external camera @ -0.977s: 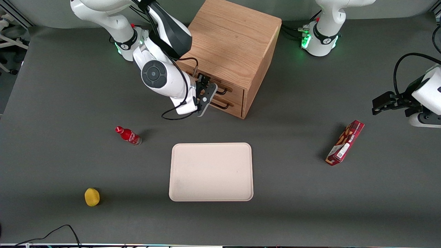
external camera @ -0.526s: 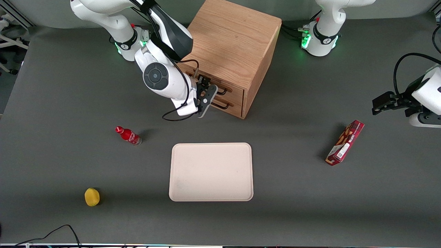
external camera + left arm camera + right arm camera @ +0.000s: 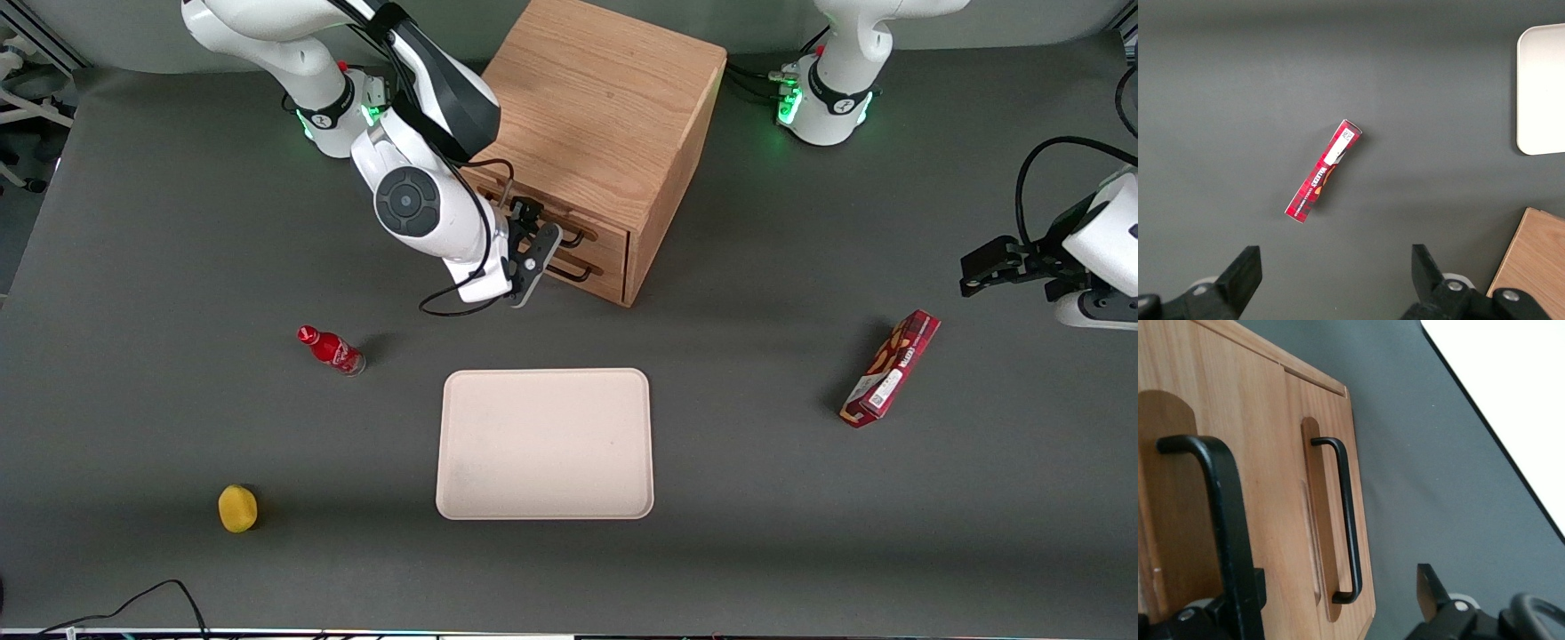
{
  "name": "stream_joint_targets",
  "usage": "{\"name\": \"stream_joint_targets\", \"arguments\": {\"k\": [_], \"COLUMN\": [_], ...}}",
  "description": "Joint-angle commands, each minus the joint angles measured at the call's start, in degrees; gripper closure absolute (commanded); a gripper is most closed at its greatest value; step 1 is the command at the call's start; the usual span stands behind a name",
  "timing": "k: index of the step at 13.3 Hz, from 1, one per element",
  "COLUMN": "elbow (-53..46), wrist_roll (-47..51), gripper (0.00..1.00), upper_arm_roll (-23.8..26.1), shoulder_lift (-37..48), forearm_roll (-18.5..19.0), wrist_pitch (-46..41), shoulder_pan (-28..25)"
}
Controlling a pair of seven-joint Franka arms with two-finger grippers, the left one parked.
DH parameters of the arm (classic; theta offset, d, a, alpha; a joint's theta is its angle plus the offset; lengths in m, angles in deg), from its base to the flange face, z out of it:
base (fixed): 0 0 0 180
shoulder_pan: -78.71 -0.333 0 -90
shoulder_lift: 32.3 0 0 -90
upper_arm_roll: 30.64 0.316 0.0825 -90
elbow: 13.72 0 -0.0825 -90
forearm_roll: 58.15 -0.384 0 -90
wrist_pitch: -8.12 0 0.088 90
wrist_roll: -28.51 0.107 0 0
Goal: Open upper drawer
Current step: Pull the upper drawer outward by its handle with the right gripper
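The oak cabinet (image 3: pixel 605 107) stands at the table's back. Its upper drawer (image 3: pixel 606 228) carries a black bar handle (image 3: pixel 574 236), with the lower drawer's handle (image 3: pixel 579 269) just under it. Both drawer fronts look flush. My right gripper (image 3: pixel 532 247) is open right in front of the drawer fronts. In the right wrist view the upper handle (image 3: pixel 1225 520) is large and close, right beside one finger. The other finger (image 3: pixel 1428 590) hangs over bare table. The lower handle (image 3: pixel 1348 520) shows between them, above the gripper (image 3: pixel 1338 587).
A cream tray (image 3: pixel 544 444) lies nearer the front camera than the cabinet, also in the right wrist view (image 3: pixel 1511 387). A red bottle (image 3: pixel 331 349) and a yellow object (image 3: pixel 237 508) lie toward the working arm's end. A red box (image 3: pixel 891 368) lies toward the parked arm's end.
The working arm's wrist has barely shifted. The gripper has hardly moved at the drawer fronts. The drawers have not moved.
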Motion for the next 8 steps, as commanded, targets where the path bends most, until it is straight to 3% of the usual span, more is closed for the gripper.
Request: {"name": "stream_joint_targets", "arguments": {"k": [1,8], "elbow": [-1.3,-4.7], "wrist_roll": [-1.0,-2.7], "gripper": [0.0,0.0], "upper_arm_roll": [-0.7,-0.8], "shoulder_lift": [-1.2,-3.2], "forearm_roll": [2.8,3.1], "wrist_pitch": [0.9,0.6], "shoulder_pan": [1.0,3.5]}}
